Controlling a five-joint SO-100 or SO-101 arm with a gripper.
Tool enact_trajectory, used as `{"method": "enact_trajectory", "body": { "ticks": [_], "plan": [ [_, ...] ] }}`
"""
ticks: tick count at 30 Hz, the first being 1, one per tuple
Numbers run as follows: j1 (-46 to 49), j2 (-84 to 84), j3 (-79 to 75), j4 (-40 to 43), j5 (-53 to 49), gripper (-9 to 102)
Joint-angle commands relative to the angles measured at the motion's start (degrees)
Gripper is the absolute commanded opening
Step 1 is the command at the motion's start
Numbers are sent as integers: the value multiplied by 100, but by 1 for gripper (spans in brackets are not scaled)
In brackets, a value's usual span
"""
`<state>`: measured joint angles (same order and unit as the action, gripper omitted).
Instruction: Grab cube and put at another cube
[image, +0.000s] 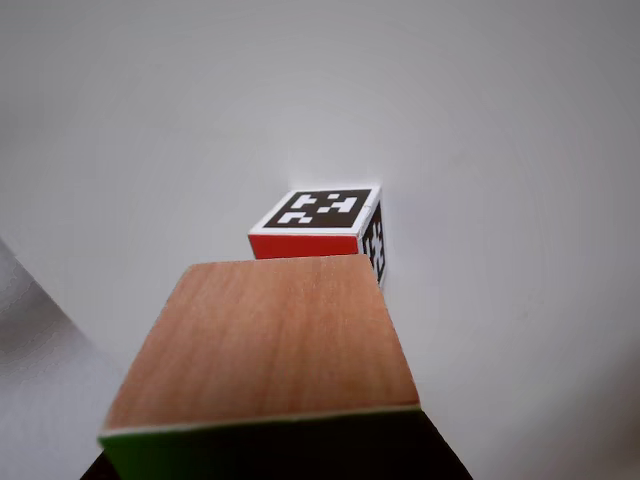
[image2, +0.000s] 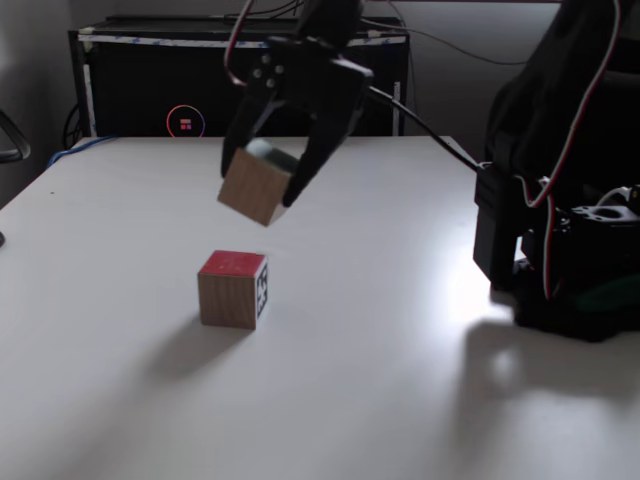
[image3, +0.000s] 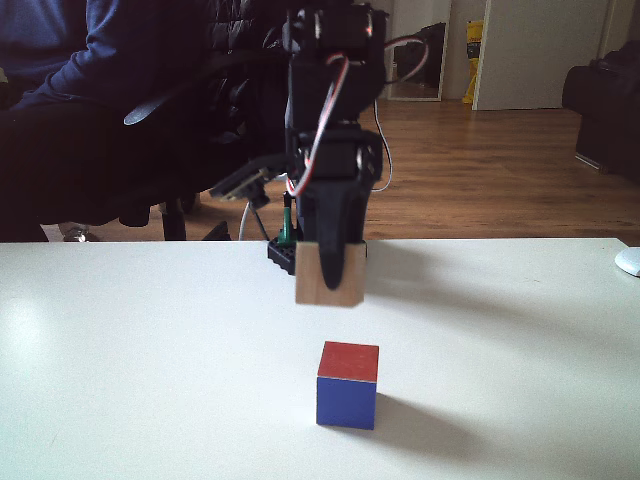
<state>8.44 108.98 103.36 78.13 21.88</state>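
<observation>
White tabletop (image2: 400, 380), matte, w/ soft glare patches. Directly on it: marker cube (image2: 233, 289), red face up in both fixed views, b/w pixel marker on its side, blue face toward the cam in a fixed view (image3: 348, 385); it sits below the tool (image2: 262, 190) and apart from it. Arm base (image2: 560, 270) rests on the tabletop well to the right of the tool in a fixed view.

white table (image3: 120, 330) | wooden floor (image3: 480, 190) | white door (image3: 540, 50) | black office chair (image3: 190, 130)
</observation>
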Motion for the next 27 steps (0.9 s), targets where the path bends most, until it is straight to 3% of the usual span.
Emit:
{"method": "enact_trajectory", "body": {
  "ticks": [1, 27],
  "plan": [
    [-105, -62, -369, 18, 53, 13],
    [-229, -1055, -1011, -26, 167, 14]
  ]
}}
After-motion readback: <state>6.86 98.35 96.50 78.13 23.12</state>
